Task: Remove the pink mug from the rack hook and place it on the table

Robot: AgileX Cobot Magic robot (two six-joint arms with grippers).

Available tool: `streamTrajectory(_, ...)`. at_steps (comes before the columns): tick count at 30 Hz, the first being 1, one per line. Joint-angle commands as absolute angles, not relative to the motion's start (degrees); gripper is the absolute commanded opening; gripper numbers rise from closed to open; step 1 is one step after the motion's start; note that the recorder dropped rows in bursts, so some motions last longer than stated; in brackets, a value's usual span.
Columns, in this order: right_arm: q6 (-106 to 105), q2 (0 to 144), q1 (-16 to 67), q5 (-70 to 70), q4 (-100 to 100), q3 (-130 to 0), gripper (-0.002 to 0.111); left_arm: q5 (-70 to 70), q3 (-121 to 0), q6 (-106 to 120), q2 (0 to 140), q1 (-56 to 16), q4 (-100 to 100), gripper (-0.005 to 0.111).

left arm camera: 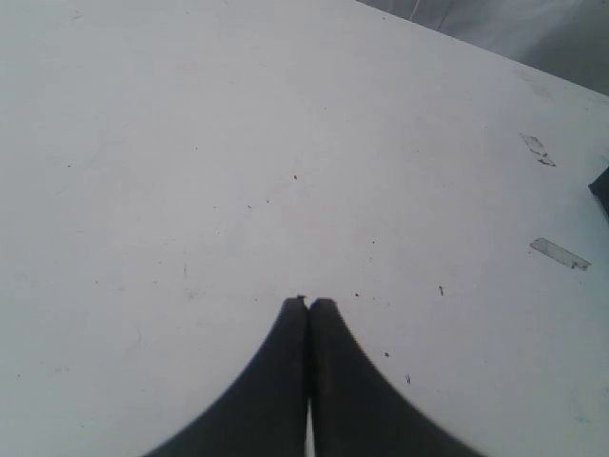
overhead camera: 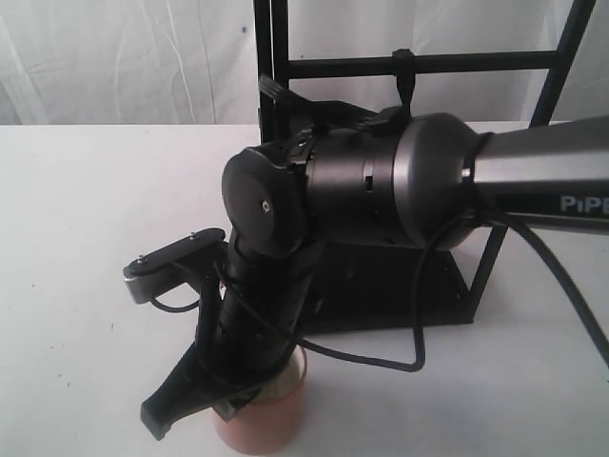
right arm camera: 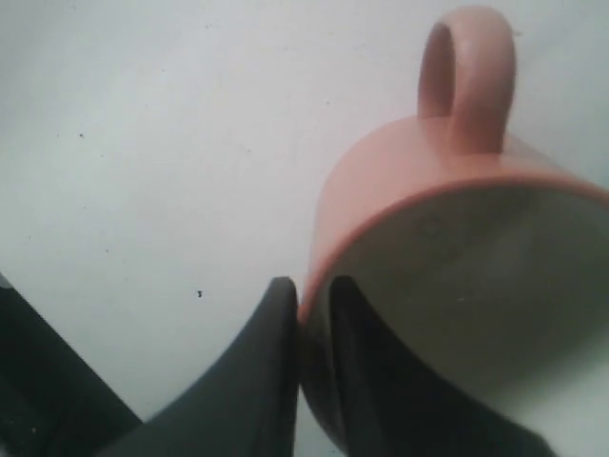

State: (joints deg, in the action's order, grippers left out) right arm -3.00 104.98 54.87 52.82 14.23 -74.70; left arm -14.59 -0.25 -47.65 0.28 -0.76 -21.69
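The pink mug [overhead camera: 271, 419] is low over the white table [overhead camera: 86, 238], at the near edge of the exterior view and well in front of the rack [overhead camera: 271, 57]. My right gripper [right arm camera: 312, 286] is shut on the mug's rim, one finger inside the cream interior and one outside. The mug [right arm camera: 400, 200] is upright, its handle pointing away from the fingers. Whether its base touches the table cannot be told. The rack hook [overhead camera: 404, 71] on the crossbar hangs bare. My left gripper [left arm camera: 309, 303] is shut on nothing above the bare table [left arm camera: 190, 143].
The right arm's wrist [overhead camera: 362, 181] reaches across the middle and hides most of the rack's dark shelves [overhead camera: 419, 295]. A cable [overhead camera: 419, 352] loops down beside the mug. Bits of clear tape [left arm camera: 559, 253] lie on the tabletop near the left gripper.
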Motion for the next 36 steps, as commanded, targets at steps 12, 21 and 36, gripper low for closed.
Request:
streamTrajectory(12, 3.46, 88.93, 53.43, 64.04, -8.39, -74.83, 0.024, -14.66, 0.00, -47.83, 0.06, -0.68, -21.39, 0.000)
streamTrajectory(21, 0.00, 62.83, 27.18, 69.96, -34.00, -66.34, 0.000, -14.66, 0.00, -47.83, 0.06, -0.68, -21.39, 0.000)
streamTrajectory(36, -4.35, 35.02, 2.80, 42.01, 12.94, -41.19, 0.000, -14.66, 0.00, -47.83, 0.06, -0.68, -21.39, 0.000)
